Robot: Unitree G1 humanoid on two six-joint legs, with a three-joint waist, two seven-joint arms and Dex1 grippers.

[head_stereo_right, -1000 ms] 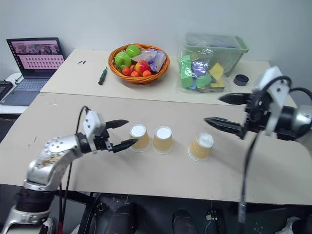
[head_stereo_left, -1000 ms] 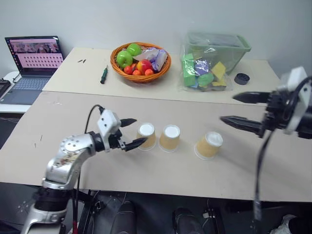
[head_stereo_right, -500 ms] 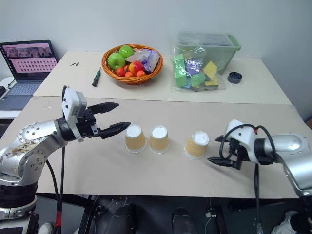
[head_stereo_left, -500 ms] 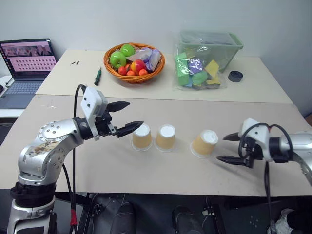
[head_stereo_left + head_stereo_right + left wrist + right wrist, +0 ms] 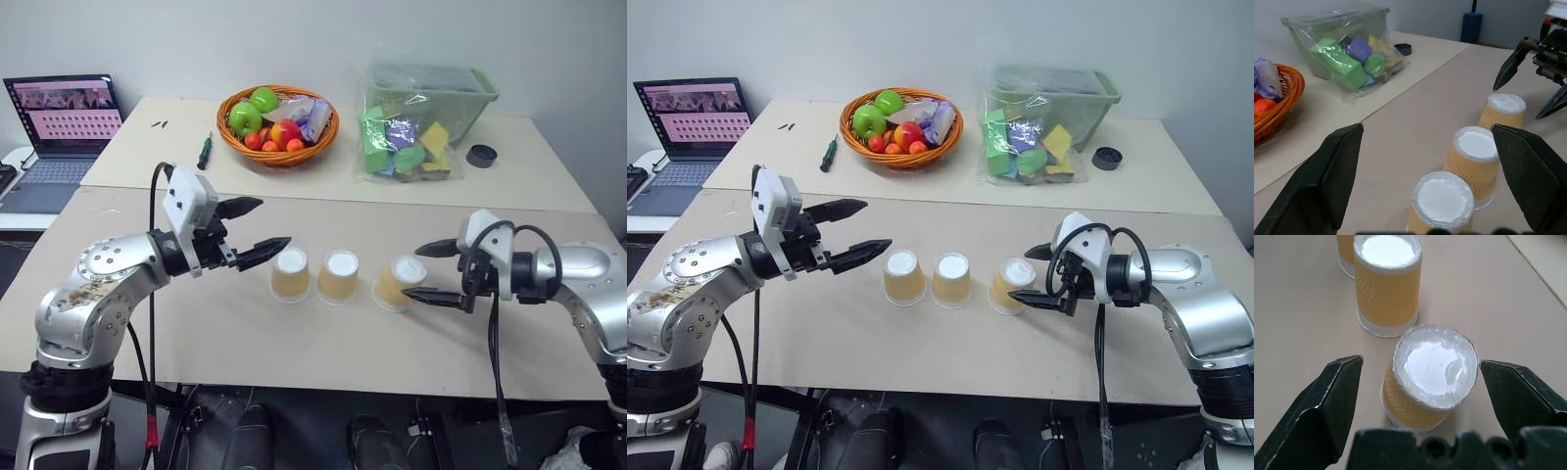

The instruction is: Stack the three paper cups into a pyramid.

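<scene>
— Where are the three paper cups (image 5: 342,277)?
— In a row on the bench (image 5: 294,333), upside down; the end one sits between the right gripper (image 5: 421,271) fingers (spread, not touching).
— And the left gripper (image 5: 262,227)?
— Fingers apart, just short of the row.

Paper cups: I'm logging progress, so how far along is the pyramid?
Nothing is stacked yet: the three paper cups stand upside down in a row on the table. The open right gripper brackets the rightmost cup without gripping it; the left gripper hovers open. Lifting and stacking remain.
</scene>
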